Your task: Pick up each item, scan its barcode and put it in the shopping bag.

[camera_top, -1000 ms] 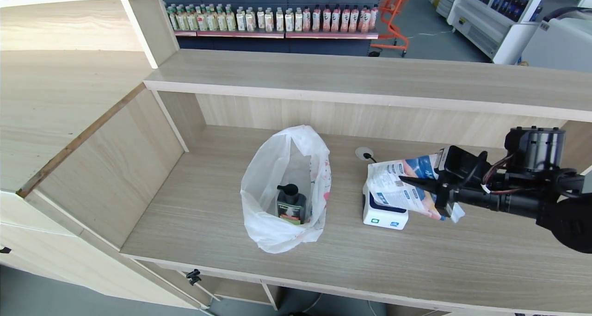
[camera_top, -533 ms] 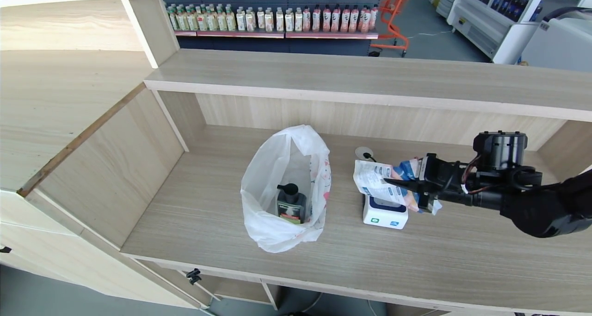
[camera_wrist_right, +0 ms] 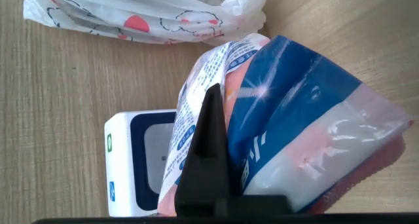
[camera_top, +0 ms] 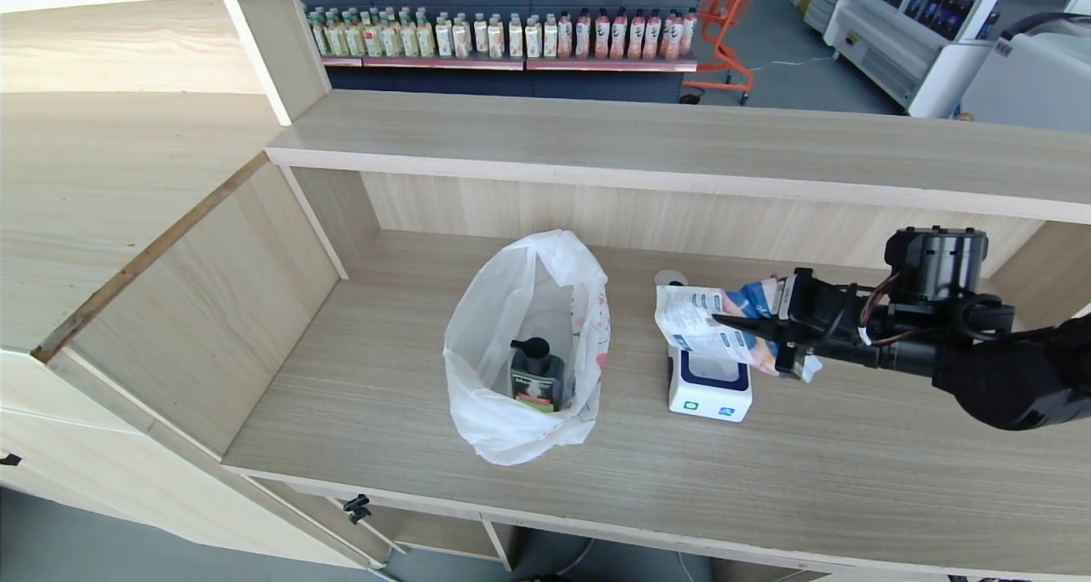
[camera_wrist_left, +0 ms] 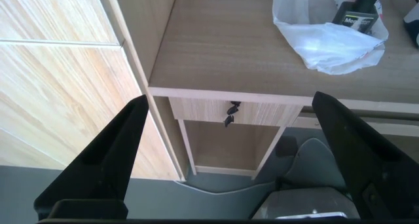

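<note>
The right gripper (camera_top: 750,339) is clamping a blue-and-white packet (camera_top: 695,326) just above the white scanner (camera_top: 710,390), mid-desk (camera_top: 852,480), likely so its barcode reads. The shopping bag (camera_top: 494,412) is standing open nearby, towards the front edge.

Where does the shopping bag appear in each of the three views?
Head view: the shopping bag stands open at the counter's middle, left of the scanner.
Left wrist view: shopping bag on the counter, dark bottle inside.
Right wrist view: shopping bag beyond the scanner.
Shared landmark: the wooden counter.
</note>
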Motion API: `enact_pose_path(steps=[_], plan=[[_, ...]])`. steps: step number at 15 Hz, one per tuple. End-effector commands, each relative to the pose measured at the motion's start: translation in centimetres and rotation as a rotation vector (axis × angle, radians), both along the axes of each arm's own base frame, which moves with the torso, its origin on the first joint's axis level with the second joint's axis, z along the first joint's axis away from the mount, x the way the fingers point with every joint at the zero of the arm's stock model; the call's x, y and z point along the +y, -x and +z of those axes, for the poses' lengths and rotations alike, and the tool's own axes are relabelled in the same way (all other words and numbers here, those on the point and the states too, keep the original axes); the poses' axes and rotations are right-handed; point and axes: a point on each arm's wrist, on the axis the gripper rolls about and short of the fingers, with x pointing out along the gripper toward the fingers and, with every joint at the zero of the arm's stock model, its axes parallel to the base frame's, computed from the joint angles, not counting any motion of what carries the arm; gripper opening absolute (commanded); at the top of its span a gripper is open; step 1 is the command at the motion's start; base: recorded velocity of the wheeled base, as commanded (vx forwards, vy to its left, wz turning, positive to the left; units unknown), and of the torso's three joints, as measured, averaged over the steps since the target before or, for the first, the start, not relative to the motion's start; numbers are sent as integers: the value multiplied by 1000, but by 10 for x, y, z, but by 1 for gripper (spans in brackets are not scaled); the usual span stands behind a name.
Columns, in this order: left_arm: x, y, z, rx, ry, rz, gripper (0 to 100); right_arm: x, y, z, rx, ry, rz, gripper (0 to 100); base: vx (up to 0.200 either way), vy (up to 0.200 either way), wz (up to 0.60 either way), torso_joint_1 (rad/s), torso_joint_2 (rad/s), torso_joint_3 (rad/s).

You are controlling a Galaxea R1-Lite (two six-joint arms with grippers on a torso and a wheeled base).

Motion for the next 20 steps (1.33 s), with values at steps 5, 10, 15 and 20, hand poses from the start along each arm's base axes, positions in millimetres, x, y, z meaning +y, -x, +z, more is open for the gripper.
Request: enact_pose_path(steps=[5,10,15,20], plan=[[0,0,0,1,0,0,100,-4,7,1,-18,23,-18,0,0,0,0,0,0,0],[0,0,0,1,0,0,100,-9,14,-1,-15,39,-33,0,0,0,0,0,0,0],[0,0,0,1,0,0,100,-10,25,15,4,-29,-44,0,0,0,0,0,0,0],[0,0,0,1,0,0,100,4,39,45,306,-399,-51,0,0,0,0,0,0,0]])
